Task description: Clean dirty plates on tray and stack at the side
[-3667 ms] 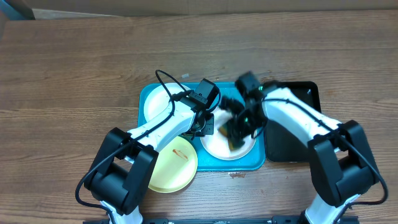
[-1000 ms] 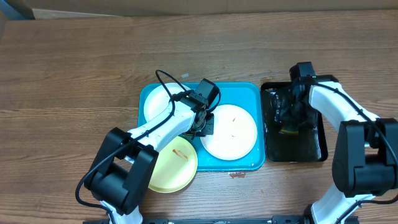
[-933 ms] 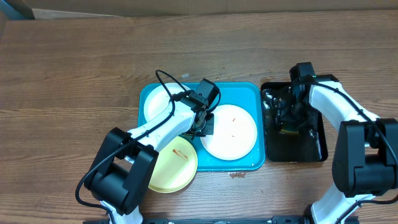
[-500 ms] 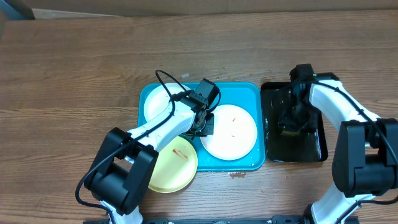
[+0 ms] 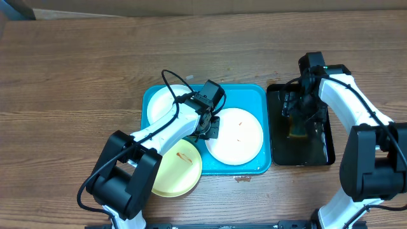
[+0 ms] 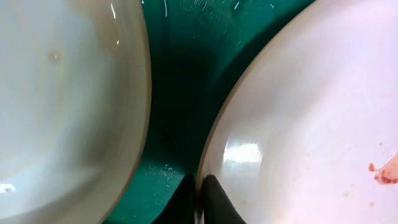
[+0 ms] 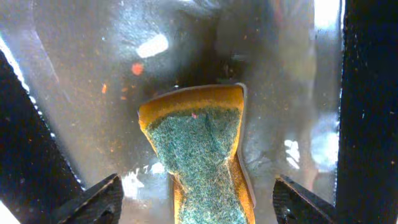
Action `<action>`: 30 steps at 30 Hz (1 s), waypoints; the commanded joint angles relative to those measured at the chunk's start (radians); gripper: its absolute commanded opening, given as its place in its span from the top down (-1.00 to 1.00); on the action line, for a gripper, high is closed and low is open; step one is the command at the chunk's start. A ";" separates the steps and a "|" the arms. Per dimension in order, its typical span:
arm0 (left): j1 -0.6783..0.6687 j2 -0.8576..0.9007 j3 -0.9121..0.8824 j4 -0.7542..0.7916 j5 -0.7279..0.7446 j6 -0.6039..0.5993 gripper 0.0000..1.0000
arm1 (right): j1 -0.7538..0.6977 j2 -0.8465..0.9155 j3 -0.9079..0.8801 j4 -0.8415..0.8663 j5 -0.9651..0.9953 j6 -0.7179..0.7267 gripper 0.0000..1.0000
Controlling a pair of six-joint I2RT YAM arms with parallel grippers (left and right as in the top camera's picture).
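Left pincer (image 6: 200, 194) is pinched tight on the left rim of the smeared white plate (image 5: 238, 137), which lies in the right half of the turquoise tray (image 5: 254, 94). The other white plate (image 5: 159, 105) sits in the tray's far-left corner. The yellow-green plate (image 5: 175, 168) overhangs the near-left corner onto the tabletop (image 5: 76, 76). Right pincer (image 7: 202, 202) hangs wide open over the wet black tray (image 5: 318, 149), and the sponge (image 7: 196, 143) lies between its fingers, clear of both.

You've a turquoise tray (image 5: 245, 95), white plate (image 5: 238, 137) w/ reddish specks, yellow-green plate (image 5: 181, 168) w/ red smear, yellow sponge (image 7: 202, 143), green top.
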 commanded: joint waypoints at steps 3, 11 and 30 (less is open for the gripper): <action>0.006 0.015 0.042 -0.039 0.011 0.044 0.55 | -0.008 -0.012 0.015 0.003 0.007 0.000 -0.58; 0.003 0.016 0.040 -0.080 0.075 -0.029 0.67 | -0.008 -0.012 -0.054 0.091 0.026 0.001 -0.57; 0.003 0.016 0.037 -0.054 0.058 -0.031 0.66 | -0.008 -0.012 -0.127 0.175 -0.012 0.002 -0.50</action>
